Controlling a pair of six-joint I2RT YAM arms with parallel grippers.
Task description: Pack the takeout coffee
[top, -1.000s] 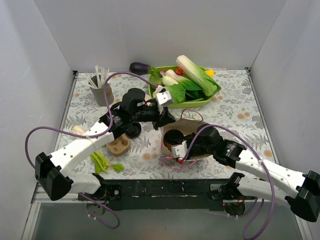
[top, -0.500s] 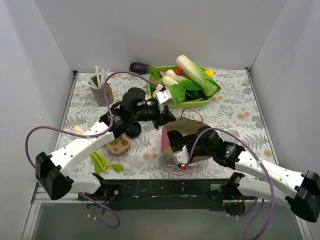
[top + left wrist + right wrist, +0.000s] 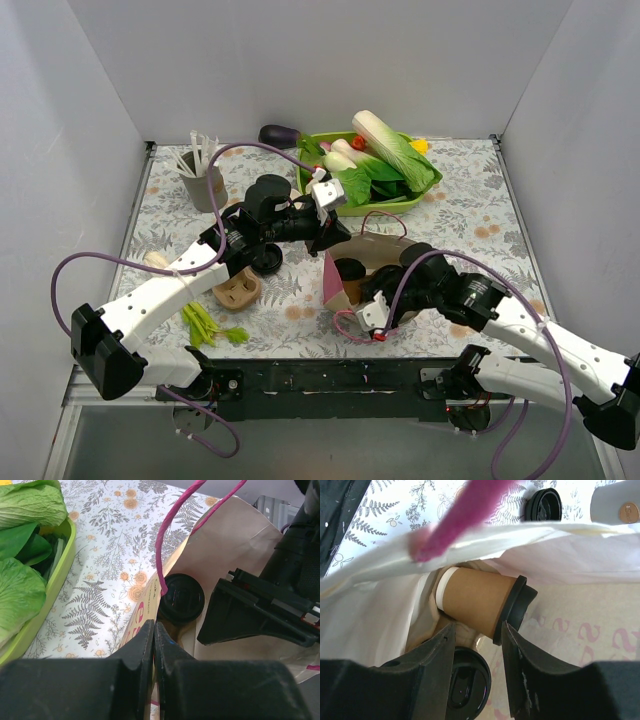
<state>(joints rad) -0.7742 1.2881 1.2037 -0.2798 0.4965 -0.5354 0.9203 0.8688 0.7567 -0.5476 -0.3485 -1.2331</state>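
**Bag mouth.** The paper bag (image 3: 334, 284) stands open at mid-table. The left gripper (image 3: 154, 626) pinches its far-left rim, fingers pressed together. A pink handle (image 3: 170, 535) loops across the opening.

**Bag interior.** The right gripper (image 3: 478, 625), fingers apart, fills the near half. A lidded cup (image 3: 480, 605) stands upright just past the fingertips, with a second black lid (image 3: 467, 682) below it.

**Left of bag.** A loose lid (image 3: 265, 262) and a pulp tray (image 3: 238, 290) sit under the left arm.

**Behind bag.** The green tray (image 3: 375, 210) is close by.

**Right of bag.** Bare tabletop (image 3: 470, 220) leaves open passage.
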